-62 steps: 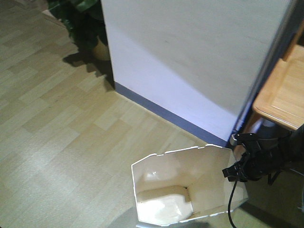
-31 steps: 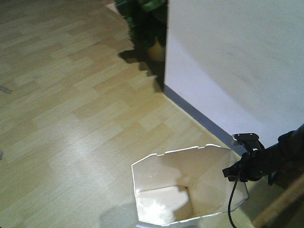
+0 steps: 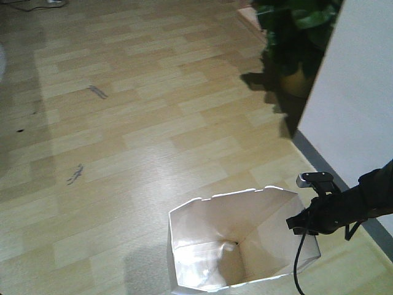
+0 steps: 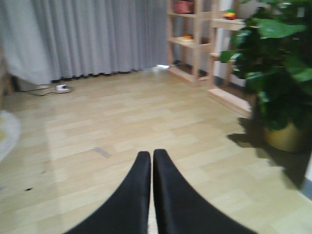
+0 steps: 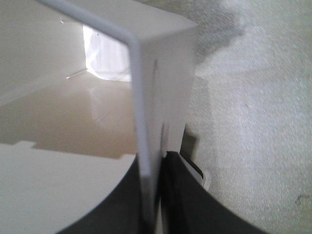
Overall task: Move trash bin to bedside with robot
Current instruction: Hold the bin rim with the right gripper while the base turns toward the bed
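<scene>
Right pincer (image 5: 153, 163) clamps trash bin (image 3: 209, 227); wooden floor (image 3: 153, 110).

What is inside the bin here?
The bin shows bare white walls and floor, plus one small dark speck. Glare and the frame edge hide its near bottom.

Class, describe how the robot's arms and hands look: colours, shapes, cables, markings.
The left hand and right hand are black, each with two fingers tapering to narrow tips. The right arm is black, with a silver-grey block on top and a thin black cable.
</scene>
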Available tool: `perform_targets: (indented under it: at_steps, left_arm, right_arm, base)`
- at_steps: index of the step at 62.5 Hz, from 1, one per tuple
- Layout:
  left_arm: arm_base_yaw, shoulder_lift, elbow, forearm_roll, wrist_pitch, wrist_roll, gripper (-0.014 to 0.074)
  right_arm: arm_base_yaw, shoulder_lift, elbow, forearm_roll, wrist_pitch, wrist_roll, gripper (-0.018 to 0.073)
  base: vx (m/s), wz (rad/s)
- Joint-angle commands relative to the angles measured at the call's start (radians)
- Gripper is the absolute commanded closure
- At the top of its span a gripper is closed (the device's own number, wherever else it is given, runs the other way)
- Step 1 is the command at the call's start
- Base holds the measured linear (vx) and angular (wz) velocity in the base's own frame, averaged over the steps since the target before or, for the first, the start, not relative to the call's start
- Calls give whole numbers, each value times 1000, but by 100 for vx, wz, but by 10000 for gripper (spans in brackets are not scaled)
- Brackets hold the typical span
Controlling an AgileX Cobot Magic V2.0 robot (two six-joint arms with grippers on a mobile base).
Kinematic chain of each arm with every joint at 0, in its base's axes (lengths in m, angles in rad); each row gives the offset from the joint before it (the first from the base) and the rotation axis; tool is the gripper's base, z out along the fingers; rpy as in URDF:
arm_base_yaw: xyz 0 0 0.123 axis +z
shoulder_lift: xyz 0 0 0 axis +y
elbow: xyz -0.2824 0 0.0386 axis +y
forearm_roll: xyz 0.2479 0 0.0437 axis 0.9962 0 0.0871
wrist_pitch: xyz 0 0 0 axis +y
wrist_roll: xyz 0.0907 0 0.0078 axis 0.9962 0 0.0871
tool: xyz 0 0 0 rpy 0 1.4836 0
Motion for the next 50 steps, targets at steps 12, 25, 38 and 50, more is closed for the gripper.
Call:
perform_targets:
  at_steps: [12,25,38,50]
  left_arm:
    - [-2,-14,19,-9,-79,-6,603]
    - [-2,-14,19,-9,-79,-6,603]
    - [-2,-14,19,-9,-79,-6,603]
    - [-2,-14,19,-9,-79,-6,603]
  right_arm:
    - [-3,-66,-6,29,190,3,566]
    - [-3,-66,-6,29,192,3,566]
    - [-3,-66,-6,29,192,3,566]
    - [-3,-66,-6,29,192,3,566]
  base:
    - [10,50]
    - [11,41]
    - [12,30]
    - [12,19]
